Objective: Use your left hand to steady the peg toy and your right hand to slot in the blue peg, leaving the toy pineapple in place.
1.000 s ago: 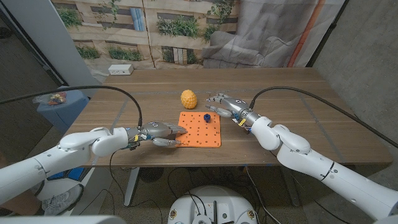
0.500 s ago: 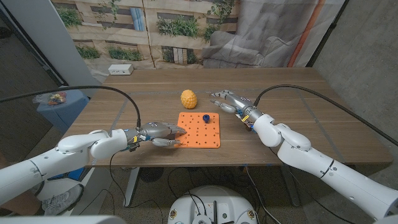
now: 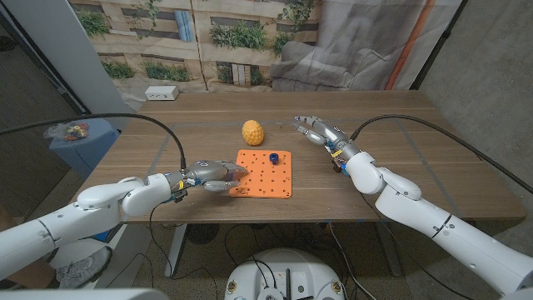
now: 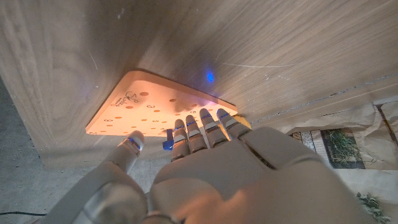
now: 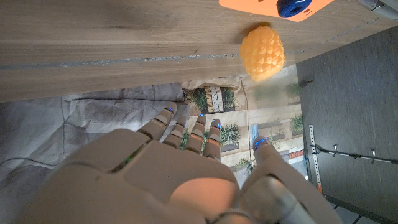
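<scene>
Since a second ago, our right hand [image 3: 319, 132] is drawing back toward the frame's upper right, open, leaving the small blue peg [image 3: 275, 156] standing at the centred flat orange pegboard [image 3: 266, 175]'s top edge, below the yellow toy pineapple [image 3: 253, 132]. Our left hand [image 3: 211, 176] is at the board's left edge, gripping nothing; we are lifting it slightly.

White power strip [image 3: 161, 93] at table's [image 3: 433, 158] far left edge
</scene>
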